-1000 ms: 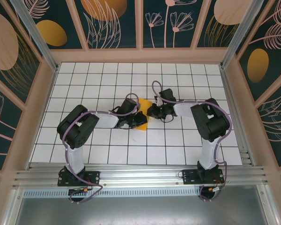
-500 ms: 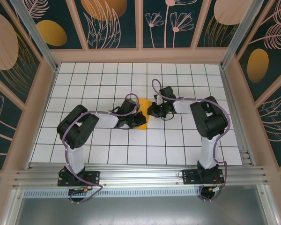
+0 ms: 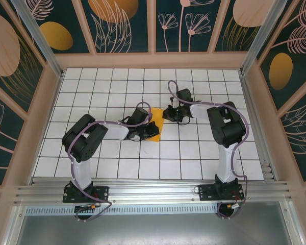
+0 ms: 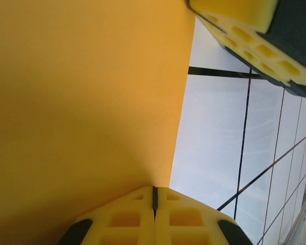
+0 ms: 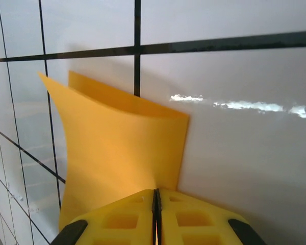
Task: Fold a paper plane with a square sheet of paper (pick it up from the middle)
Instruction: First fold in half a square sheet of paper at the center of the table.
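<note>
**Item 1. Square sheet of paper** (image 3: 157,122) (image 4: 81,102) (image 5: 122,148). Orange-yellow and folded over on itself. It sits at about the middle of the white tiled table (image 3: 194,153). In the right wrist view two layers rise off the table surface, the front one curling, with a straight fold edge at the right. In the left wrist view one flat face covers the left half of the picture, its straight edge running over the tiles.

**Item 2. Left gripper** (image 3: 149,132) (image 4: 154,196). Just left of the table's middle, on the sheet's near-left side. Its yellow fingers are pressed together with only a thin seam between them, pressing down on the sheet near its edge.

**Item 3. Right gripper** (image 3: 167,113) (image 5: 156,199). Just right of the table's middle, toward the far edge, at the sheet's far-right corner. It is clenched likewise, and the paper's edge runs into the fingertips. One of its fingers (image 4: 255,41) shows at the upper right of the left wrist view.

**Item 4. Surroundings.** Dark floral wall panels (image 3: 122,20) stand round the table's far and side edges. An aluminium rail (image 3: 153,191) carries both arm bases along the table's near edge.
</note>
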